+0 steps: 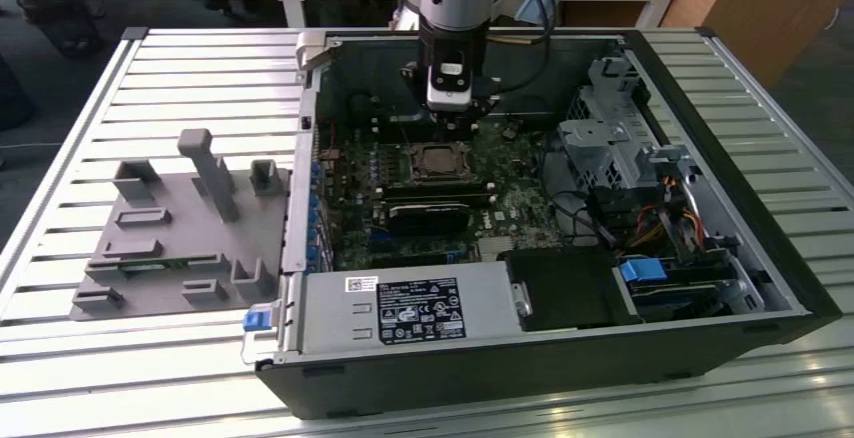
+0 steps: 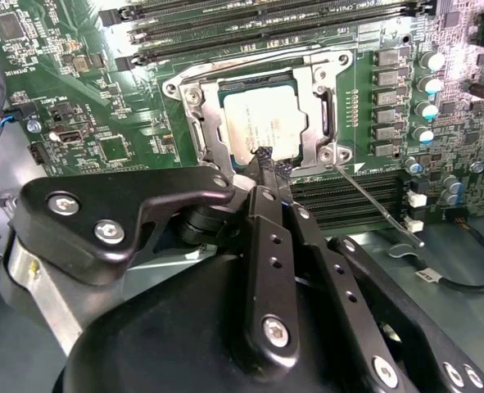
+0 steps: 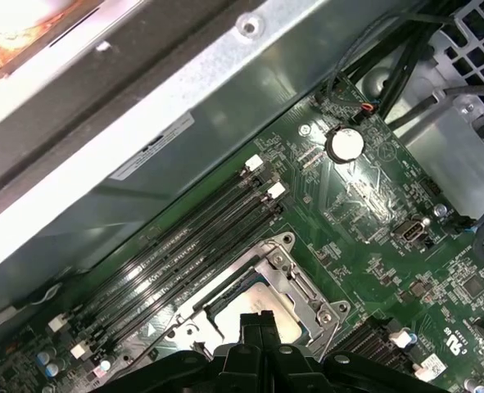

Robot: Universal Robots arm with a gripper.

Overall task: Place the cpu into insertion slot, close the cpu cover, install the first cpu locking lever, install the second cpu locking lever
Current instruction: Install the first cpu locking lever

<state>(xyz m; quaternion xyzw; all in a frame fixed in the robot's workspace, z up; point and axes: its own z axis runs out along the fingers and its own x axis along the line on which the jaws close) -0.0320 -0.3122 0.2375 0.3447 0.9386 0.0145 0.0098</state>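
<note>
The cpu lies flat in its socket on the green motherboard, and its pale metal top shows through the window of the cpu cover. The cover lies down around it. A thin metal locking lever sticks out slantwise from the socket's corner, unlatched. My gripper is shut with nothing between its black fingertips, which hover at the edge of the cpu nearest the lever's hinge. In the first wrist view the gripper overlaps the cpu and the cover. In the exterior view the gripper hangs just behind the socket.
Black memory slots run alongside the socket. The case wall stands close behind them. A power supply, a drive cage with cables and a grey fixture plate at the exterior view's left surround the board.
</note>
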